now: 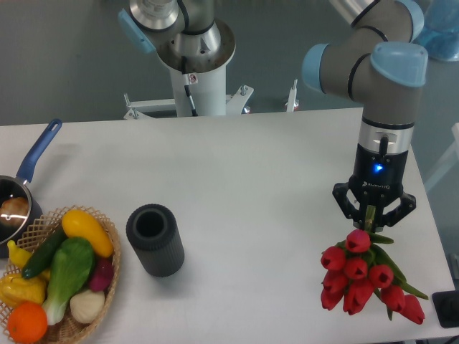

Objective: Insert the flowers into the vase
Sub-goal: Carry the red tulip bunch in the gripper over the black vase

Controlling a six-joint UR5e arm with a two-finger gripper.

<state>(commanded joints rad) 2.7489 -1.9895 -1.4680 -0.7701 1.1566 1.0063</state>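
**Tulips held at the stems, vase waiting apart**

The flowers (366, 281) are seen at the far right of the surface (258, 179), buds fanned low and stems gathered upward into the gripper (372, 217), whose fingers are closed on them, though held this way the buds would be lowered first. The vase (154, 239) stands upright well to the left of the flowers, mouth open, just beside the wicker basket (107, 287) and near the saucepan (21, 193)

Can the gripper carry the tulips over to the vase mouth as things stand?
Probably yes. The gripper appears shut on the tulip stems, and the table between it and the ribbed dark vase is bare. The vase mouth faces up, unobstructed; the wicker basket sits on its far side.
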